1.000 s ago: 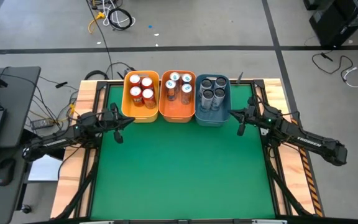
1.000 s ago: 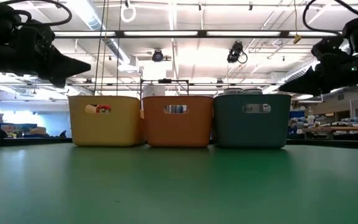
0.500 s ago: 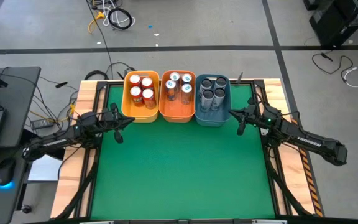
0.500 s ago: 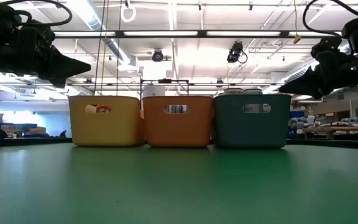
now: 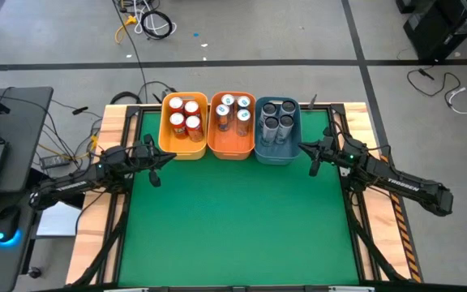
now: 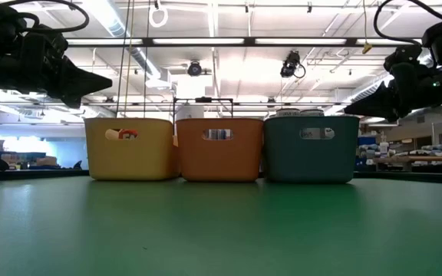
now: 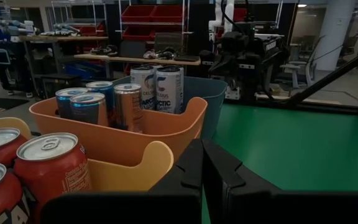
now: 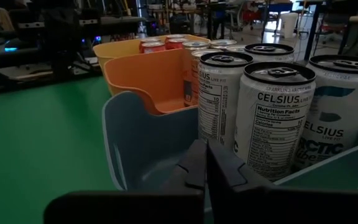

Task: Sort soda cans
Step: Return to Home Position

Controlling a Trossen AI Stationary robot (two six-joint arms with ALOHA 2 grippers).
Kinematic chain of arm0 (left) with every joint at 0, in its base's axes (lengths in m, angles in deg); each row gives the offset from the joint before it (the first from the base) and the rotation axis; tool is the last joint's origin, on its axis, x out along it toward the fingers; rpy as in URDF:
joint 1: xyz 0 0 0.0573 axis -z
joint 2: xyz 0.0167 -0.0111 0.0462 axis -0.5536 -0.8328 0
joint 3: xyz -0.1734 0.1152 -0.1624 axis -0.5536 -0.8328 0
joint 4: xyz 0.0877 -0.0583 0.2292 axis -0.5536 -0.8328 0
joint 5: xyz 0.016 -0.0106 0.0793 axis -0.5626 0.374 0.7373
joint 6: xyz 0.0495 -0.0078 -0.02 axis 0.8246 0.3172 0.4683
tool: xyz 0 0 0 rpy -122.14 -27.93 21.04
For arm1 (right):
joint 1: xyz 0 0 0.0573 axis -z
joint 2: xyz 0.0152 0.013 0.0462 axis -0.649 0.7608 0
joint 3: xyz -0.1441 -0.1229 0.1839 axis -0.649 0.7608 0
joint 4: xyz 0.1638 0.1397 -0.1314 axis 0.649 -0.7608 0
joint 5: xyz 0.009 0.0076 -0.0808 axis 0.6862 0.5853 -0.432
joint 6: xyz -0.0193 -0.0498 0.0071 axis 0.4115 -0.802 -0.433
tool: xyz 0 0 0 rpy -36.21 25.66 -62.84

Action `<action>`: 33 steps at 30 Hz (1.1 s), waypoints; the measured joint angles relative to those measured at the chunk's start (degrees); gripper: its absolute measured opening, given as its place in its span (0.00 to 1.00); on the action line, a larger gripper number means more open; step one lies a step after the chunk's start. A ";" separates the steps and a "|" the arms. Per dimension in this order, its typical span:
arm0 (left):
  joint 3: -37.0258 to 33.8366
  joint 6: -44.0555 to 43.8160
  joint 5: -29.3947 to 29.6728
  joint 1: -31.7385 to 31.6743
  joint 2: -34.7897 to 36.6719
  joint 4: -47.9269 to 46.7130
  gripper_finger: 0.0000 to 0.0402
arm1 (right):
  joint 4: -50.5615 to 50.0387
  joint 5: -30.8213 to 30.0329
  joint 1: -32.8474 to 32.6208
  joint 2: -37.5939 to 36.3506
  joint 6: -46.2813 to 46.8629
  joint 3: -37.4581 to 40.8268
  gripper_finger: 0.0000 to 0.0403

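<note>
Soda cans [image 5: 191, 108] binned; left end effector [image 5: 164, 159], right end effector [image 5: 306, 152] flank them, closed.

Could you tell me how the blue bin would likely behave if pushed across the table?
The blue bin probably slides rather than tips: it looks wide and low. Its four upright cans leave part of it empty, so they could shift. It stands against the orange bin, so a sideways push may move both.
</note>
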 joint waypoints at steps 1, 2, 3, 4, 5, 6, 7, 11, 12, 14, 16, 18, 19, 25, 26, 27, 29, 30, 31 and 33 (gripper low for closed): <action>0.00 0.00 0.00 0.00 0.00 0.00 0.01 | 0.02 -0.01 0.00 0.00 0.01 0.00 0.01; 0.00 0.00 0.00 0.01 0.00 0.00 0.01 | 0.00 0.00 0.00 0.00 -0.01 0.00 0.00; 0.00 0.00 0.00 0.00 0.00 0.00 0.01 | 0.00 0.00 0.00 0.00 -0.01 0.00 0.00; 0.00 0.00 0.00 0.00 0.00 0.00 0.01 | 0.00 0.00 0.00 0.00 0.01 0.00 0.00; 0.00 0.00 0.00 0.01 0.00 0.00 0.01 | 0.02 -0.02 0.00 0.00 0.01 0.00 0.00; 0.00 0.00 0.00 0.00 0.00 0.00 0.01 | 0.01 0.00 0.00 0.00 0.00 0.00 0.01; 0.00 0.00 0.00 0.01 0.00 0.00 0.01 | 0.00 0.00 0.00 0.00 0.00 0.00 0.01; 0.00 0.00 0.00 0.00 0.00 0.00 0.01 | 0.00 -0.02 0.00 0.00 0.00 0.00 0.02; 0.00 0.00 0.00 0.00 0.00 0.00 0.01 | 0.02 -0.02 0.00 0.00 0.01 0.00 0.02; 0.00 0.00 0.00 0.00 0.00 0.00 0.01 | 0.00 -0.02 0.00 0.00 0.01 0.00 0.02; 0.00 0.00 0.00 0.01 0.00 -0.01 0.01 | 0.00 -0.02 0.00 0.00 -0.01 0.00 0.02; 0.00 0.00 0.00 0.02 0.00 -0.02 0.01 | 0.00 -0.02 0.00 0.00 0.00 0.00 0.02; 0.00 0.02 0.00 0.00 -0.02 0.00 0.01 | 0.01 -0.02 0.00 0.00 -0.01 0.00 0.01; -0.02 0.00 0.00 0.01 -0.02 -0.02 0.01 | 0.00 -0.02 0.00 0.00 0.00 0.00 0.01; -0.02 0.00 0.00 0.02 -0.01 -0.01 0.01 | 0.00 -0.02 0.00 0.00 -0.01 0.00 0.01; -0.02 0.00 0.00 0.00 -0.02 -0.02 0.01 | 0.02 -0.02 0.00 0.00 0.00 0.00 0.01; -0.02 0.00 0.00 0.02 0.00 -0.02 0.01 | 0.01 -0.01 0.00 0.00 0.01 0.00 0.01; -0.02 0.00 0.00 0.00 -0.02 -0.02 0.01 | 0.02 -0.02 0.00 0.00 0.01 0.00 0.02; -0.02 0.00 0.00 0.00 -0.02 -0.02 0.01 | 0.02 -0.02 0.00 0.00 0.01 0.00 0.02; -0.02 0.00 0.00 0.00 -0.01 -0.01 0.01 | 0.01 -0.02 0.00 0.01 0.00 0.00 0.02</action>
